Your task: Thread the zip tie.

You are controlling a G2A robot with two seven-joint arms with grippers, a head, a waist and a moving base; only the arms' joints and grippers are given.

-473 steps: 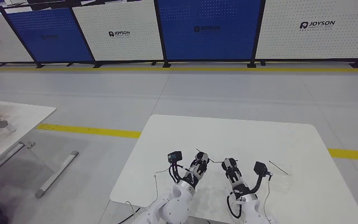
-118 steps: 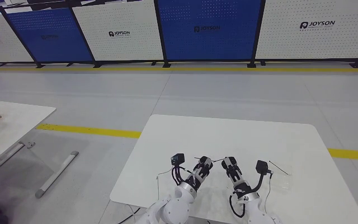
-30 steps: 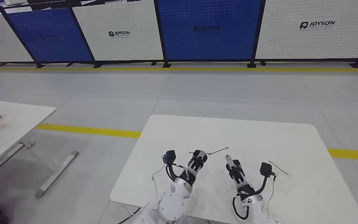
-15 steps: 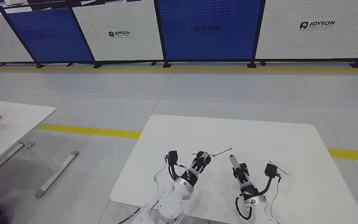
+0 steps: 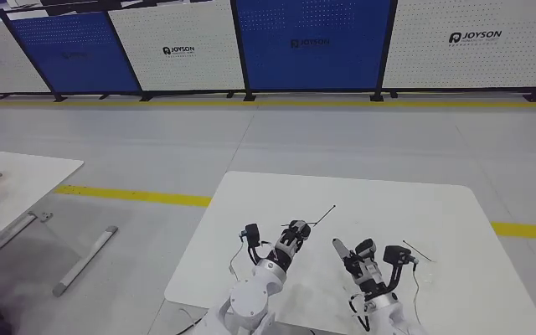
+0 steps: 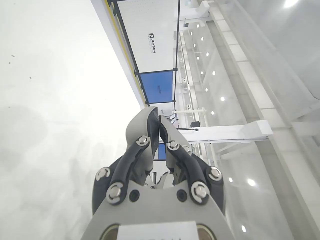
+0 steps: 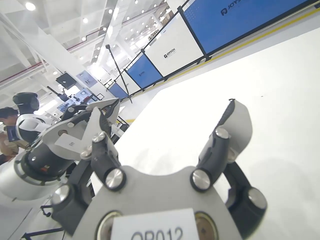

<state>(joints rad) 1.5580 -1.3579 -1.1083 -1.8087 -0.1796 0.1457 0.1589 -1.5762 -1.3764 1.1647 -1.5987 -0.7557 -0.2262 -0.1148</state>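
Observation:
A thin black zip tie (image 5: 322, 216) sticks out from my left gripper (image 5: 299, 226), slanting up and away over the white table (image 5: 360, 193). In the right wrist view the left gripper (image 7: 113, 104) pinches the zip tie (image 7: 117, 71) near its lower end, with the small head at the top. The left wrist view has the left gripper (image 6: 158, 123) with its fingers pressed together and the tie (image 6: 190, 128) reaching beyond them. My right gripper (image 5: 337, 245) sits a short way to the right of it, well above the table. The right gripper (image 7: 165, 111) is open and holds nothing.
A second black zip tie (image 5: 416, 249) lies on the table near its right front part. Another white table (image 5: 33, 176) stands off to the far left. Blue and white partition panels (image 5: 310, 42) close off the floor behind.
The two grippers have drawn apart since 3.9 s ago. In the last second the left gripper tilted the zip tie to a steeper angle, and the right arm turned and shifted slightly.

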